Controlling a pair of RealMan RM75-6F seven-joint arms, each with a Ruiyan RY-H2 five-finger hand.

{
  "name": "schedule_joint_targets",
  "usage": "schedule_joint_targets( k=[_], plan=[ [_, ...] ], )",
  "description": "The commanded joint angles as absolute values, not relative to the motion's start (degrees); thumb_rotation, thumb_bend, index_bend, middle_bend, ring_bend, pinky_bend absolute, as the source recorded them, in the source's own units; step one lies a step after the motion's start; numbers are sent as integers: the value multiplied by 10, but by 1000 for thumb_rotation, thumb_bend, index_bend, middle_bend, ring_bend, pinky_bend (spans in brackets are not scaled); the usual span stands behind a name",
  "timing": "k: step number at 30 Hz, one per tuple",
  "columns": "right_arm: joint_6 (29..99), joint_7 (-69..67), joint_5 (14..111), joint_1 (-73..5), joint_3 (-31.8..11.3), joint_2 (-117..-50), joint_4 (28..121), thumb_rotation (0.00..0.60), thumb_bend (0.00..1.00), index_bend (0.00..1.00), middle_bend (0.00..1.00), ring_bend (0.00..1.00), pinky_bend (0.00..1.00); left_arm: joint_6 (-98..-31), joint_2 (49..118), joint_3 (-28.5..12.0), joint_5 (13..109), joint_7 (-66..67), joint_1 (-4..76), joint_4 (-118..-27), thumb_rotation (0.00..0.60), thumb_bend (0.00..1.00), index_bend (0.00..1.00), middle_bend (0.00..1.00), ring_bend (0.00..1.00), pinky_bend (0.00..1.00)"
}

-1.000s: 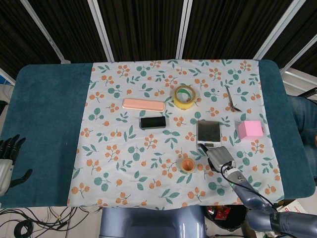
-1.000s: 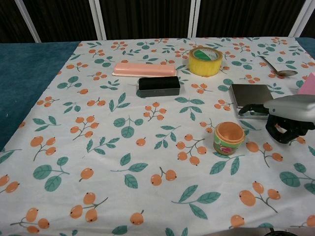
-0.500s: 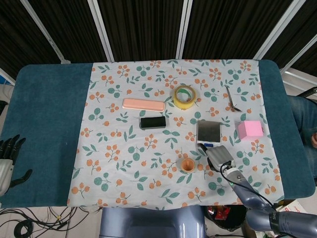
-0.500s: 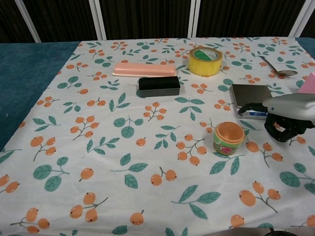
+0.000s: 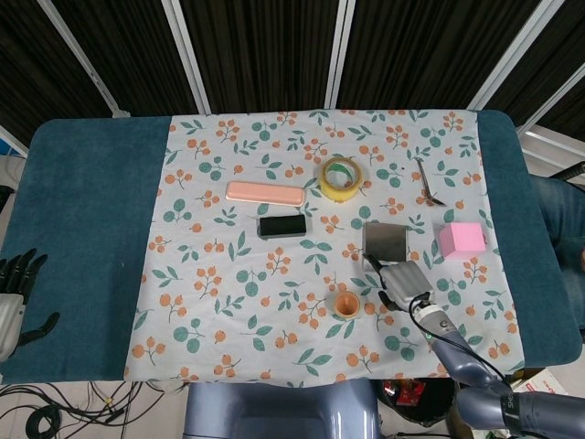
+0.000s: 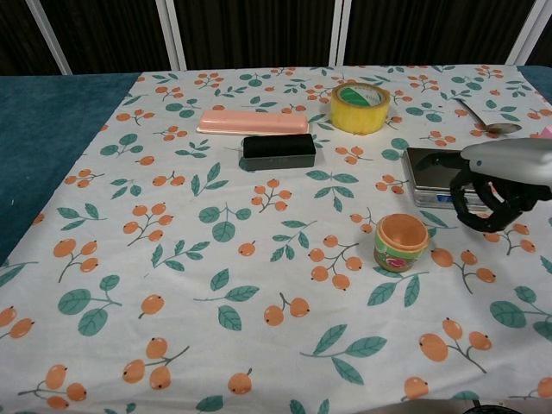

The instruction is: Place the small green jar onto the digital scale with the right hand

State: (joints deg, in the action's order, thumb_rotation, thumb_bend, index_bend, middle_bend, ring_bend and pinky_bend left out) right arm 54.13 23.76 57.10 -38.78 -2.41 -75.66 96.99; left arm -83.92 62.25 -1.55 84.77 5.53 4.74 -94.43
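Observation:
The small green jar [image 5: 345,303] [image 6: 401,242] has an orange rim and stands upright on the floral cloth, in front of and to the left of the digital scale [image 5: 383,239] [image 6: 429,164]. My right hand [image 5: 405,283] [image 6: 498,187] hovers to the right of the jar, over the scale's near edge. It partly hides the scale's display. Its dark fingers [image 6: 488,210] curve downward and hold nothing, and a gap separates them from the jar. My left hand [image 5: 15,291] hovers at the table's far left edge, fingers spread and empty.
Behind the jar are a yellow tape roll [image 5: 339,177] [image 6: 360,107], a black box [image 5: 282,225] [image 6: 279,150] and a pink case [image 5: 265,193] [image 6: 253,122]. A pink block [image 5: 461,239] sits right of the scale, and a spoon [image 5: 427,182] [image 6: 487,121] lies at the back right.
My right hand has lifted and shifted back toward the scale, so it now covers the scale's front edge. The jar and the left hand have not moved.

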Motion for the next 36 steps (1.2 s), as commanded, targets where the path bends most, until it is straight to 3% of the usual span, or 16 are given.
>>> schedule_joint_targets(
  k=[1, 11, 24, 36],
  plan=[
    [544, 221, 588, -385, -30, -741, 985, 600, 135, 0, 69, 182, 262, -839, 622, -15, 848, 56, 47, -944, 600, 242, 0, 0, 0, 0],
    [529, 167, 659, -382, -29, -711, 1027, 600, 128, 0, 38, 158, 236, -838, 622, -15, 847, 57, 47, -946, 600, 243, 0, 0, 0, 0],
    [509, 202, 696, -393, -8, -738, 1044, 600, 128, 0, 47, 162, 237, -836, 619, -16, 842, 57, 47, -949, 600, 243, 0, 0, 0, 0],
    [519, 255, 683, -396, -3, -773, 1024, 600, 127, 28, 161, 230, 251, -834, 619, -17, 836, 62, 47, -952, 600, 243, 0, 0, 2, 0]
  ],
)
